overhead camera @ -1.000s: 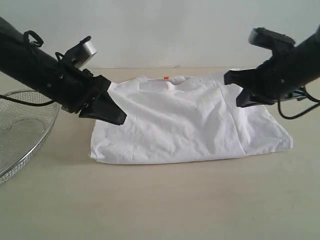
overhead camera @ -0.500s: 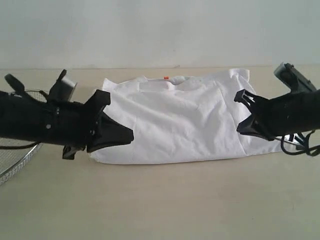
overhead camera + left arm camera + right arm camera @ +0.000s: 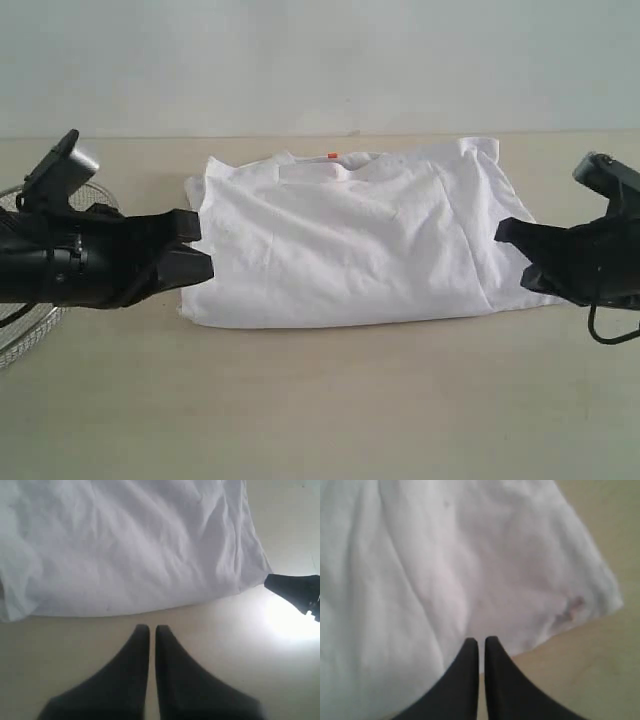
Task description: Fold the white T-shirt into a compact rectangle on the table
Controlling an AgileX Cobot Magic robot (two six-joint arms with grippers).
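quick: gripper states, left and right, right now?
Left gripper: closed, empty, short of the white cotton T-shirt.
Right gripper: closed, nothing gripped, tips by the T-shirt's edge.

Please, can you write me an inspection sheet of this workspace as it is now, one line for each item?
Surface: beige table, flat, bare in front of the shirt.
Job's things: white T-shirt lies on the table as a rough, wrinkled rectangle; orange collar tag at the far edge.
Clutter: wire basket at the left edge of the table, only partly in view.
Grippers: left pincer shut, well above the table just short of the shirt's edge; right pincer shut, at the shirt's other edge, contact unclear.
Cables: black cable loops under the right arm.
Surroundings: plain pale wall behind the table.
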